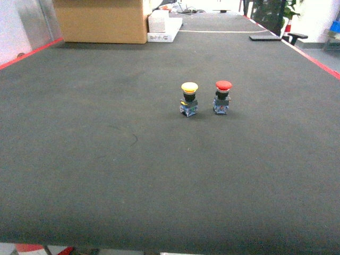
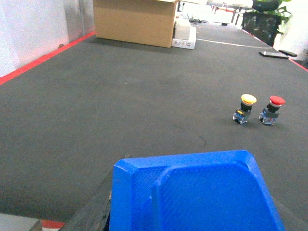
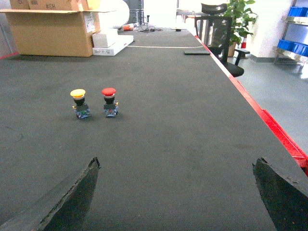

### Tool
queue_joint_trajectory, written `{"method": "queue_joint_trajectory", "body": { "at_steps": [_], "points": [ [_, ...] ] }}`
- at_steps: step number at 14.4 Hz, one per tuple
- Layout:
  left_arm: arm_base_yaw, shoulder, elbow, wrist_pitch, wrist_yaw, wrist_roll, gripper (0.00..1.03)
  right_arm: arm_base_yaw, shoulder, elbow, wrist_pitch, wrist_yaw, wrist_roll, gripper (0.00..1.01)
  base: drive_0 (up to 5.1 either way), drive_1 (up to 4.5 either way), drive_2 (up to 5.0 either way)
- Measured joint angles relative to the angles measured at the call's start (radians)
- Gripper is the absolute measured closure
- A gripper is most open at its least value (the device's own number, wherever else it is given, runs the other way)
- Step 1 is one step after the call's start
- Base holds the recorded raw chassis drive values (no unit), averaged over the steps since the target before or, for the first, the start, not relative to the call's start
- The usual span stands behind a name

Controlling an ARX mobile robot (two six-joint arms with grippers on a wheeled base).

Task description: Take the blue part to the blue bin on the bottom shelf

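A blue part [image 2: 202,192], a moulded plastic piece with bevelled corners, fills the bottom of the left wrist view. My left gripper [image 2: 192,195] is shut on it, and one dark finger [image 2: 94,204] shows at the part's left side. The right gripper [image 3: 175,162] stands open over bare black mat with nothing between its fingers [image 3: 77,192]. Neither gripper shows in the head view. Blue bins [image 3: 294,46] sit on a metal rack far off to the right; I cannot tell whether any of them is the blue bin on the bottom shelf.
A yellow-capped push button [image 1: 189,99] and a red-capped one [image 1: 222,96] stand side by side mid-table on the black mat [image 1: 106,159]. A cardboard box [image 1: 101,20] and white boxes [image 1: 162,26] sit at the far end. Red tape [image 3: 274,130] marks the table edges.
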Motion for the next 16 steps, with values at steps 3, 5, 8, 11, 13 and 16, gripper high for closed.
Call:
{"method": "queue_joint_trajectory", "body": {
  "at_steps": [3,5,8,11,13,16],
  "points": [
    [0.004,-0.004,0.000,-0.002,-0.002,0.000,0.59,0.000,0.000,0.000,0.005,-0.001,0.000,0.03,-0.5,-3.20,2.1],
    [0.003,-0.004,0.000,0.000,0.000,0.000,0.59,0.000,0.000,0.000,0.000,0.000,0.000,0.03,-1.6,-1.57,-1.6],
    [0.002,-0.002,0.000,0.000,0.000,0.000,0.59,0.000,0.000,0.000,0.000,0.000,0.000,0.03,-1.7,-1.70,-1.7],
    [0.002,-0.002,0.000,0.000,0.000,0.000,0.59,0.000,0.000,0.000,0.000,0.000,0.000,0.03,-1.6,-1.55,-1.6],
    [0.002,-0.002,0.000,0.000,0.000,0.000,0.59,0.000,0.000,0.000,0.000,0.000,0.000,0.03,-1.5,-1.54,-1.5],
    [0.002,-0.002,0.000,0.000,0.000,0.000,0.59,0.000,0.000,0.000,0.000,0.000,0.000,0.03,-1.6,-1.63,-1.6]
  ]
}}
